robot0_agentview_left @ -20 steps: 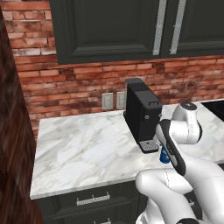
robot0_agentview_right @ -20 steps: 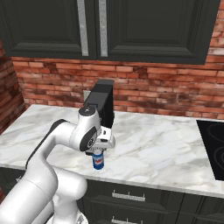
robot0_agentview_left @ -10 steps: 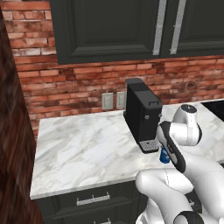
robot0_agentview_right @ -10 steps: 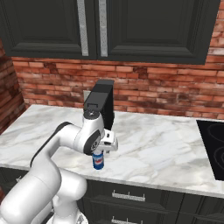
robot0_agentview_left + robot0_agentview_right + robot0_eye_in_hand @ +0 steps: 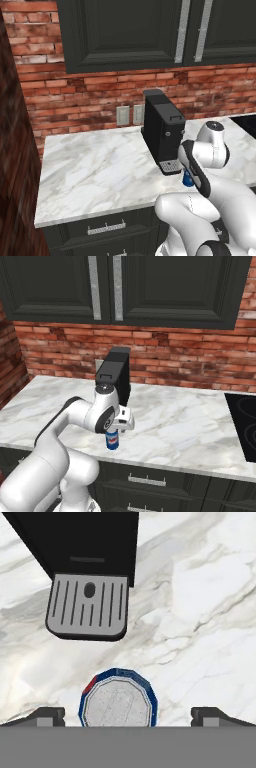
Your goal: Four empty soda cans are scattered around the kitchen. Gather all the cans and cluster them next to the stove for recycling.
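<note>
i hang my gripper (image 5: 128,714) straight above the blue soda can (image 5: 113,440), jaws spread wide to either side of its silver top so they can drop around it, the can standing upright on the marble counter (image 5: 180,421) just before the coffee machine (image 5: 162,132).

in the left base view the blue soda can (image 5: 187,179) was mostly hidden behind the arm, with only a small blue patch showing, and the stove (image 5: 246,121) was cut off by the right edge. in the right base view the gripper (image 5: 118,426) sat behind the wrist, so its fingers could not be made out, and the stove (image 5: 244,426) ran off the right edge. in the hand view the coffee machine (image 5: 80,537) was cut off at the top, and the can's (image 5: 118,699) lower part was out of sight.
</note>
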